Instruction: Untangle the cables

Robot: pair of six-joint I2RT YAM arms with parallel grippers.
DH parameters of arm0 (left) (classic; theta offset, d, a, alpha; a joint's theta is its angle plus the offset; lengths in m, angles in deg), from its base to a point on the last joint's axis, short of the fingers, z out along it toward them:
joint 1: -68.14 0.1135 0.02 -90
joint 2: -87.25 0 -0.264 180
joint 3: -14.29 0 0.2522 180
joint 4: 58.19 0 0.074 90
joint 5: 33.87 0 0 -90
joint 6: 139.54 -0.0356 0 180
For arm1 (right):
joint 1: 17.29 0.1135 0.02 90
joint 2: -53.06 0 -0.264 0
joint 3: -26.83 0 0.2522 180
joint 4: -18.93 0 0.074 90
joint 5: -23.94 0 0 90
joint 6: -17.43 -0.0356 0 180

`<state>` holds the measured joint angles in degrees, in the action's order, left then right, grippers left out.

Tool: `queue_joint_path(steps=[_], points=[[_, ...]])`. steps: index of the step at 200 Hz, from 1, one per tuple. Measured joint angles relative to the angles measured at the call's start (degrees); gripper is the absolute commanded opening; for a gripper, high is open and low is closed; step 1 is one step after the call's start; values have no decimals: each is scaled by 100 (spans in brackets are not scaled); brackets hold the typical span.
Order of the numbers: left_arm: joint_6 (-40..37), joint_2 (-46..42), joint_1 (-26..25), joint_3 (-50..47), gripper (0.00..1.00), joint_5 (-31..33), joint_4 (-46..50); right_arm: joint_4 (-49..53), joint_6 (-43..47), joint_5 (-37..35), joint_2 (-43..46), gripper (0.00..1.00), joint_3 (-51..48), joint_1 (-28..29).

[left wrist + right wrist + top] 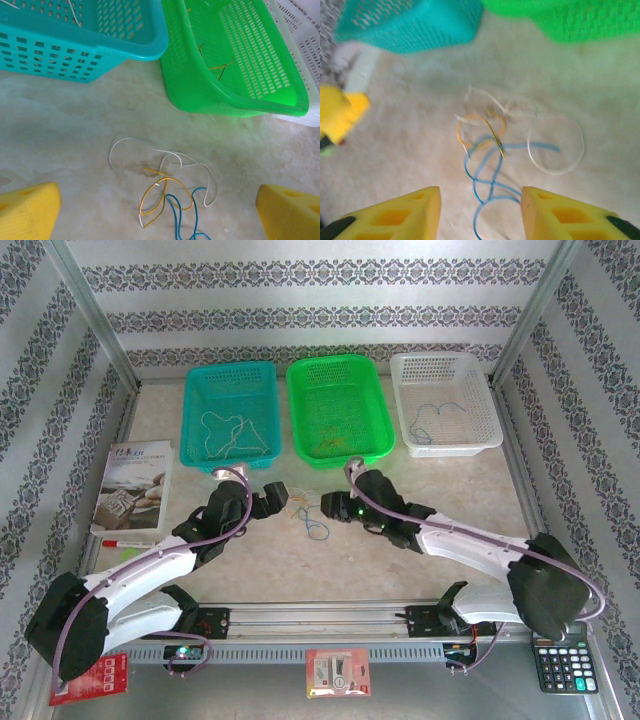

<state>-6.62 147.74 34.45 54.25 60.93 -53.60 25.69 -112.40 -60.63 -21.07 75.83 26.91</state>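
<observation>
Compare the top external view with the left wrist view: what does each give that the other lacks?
Top external gives the whole left arm and right arm, the blue cable in the white basket, the booklet and the calculator. Left wrist gives a close look at the cream-white cable, yellow-orange cable and tangled blue cable crossing on the table, framed by the open left claw. Both share the teal basket, the green basket and the tangle.

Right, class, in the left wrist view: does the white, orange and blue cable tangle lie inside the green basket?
No, the cable tangle lies on the table, in front of the green basket.
</observation>
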Motion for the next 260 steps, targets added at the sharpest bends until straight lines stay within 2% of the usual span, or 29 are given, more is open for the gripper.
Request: queue_joint_path(steps=[59,132,201,230,260], points=[[114,391,0,0,100,-22,0,-575,-448,37,-535,41,-238,116],[157,424,0,2,100,-22,-2,-1099,-675,245,-1447,39,203,321],[221,385,0,2,100,-22,-2,-1366,-796,306,-2079,33,476,332],[221,334,0,2,100,-22,-2,-1421,-817,306,-2262,26,503,332],[223,286,0,2,100,-24,-4,-1447,-859,315,-2361,10,509,332]])
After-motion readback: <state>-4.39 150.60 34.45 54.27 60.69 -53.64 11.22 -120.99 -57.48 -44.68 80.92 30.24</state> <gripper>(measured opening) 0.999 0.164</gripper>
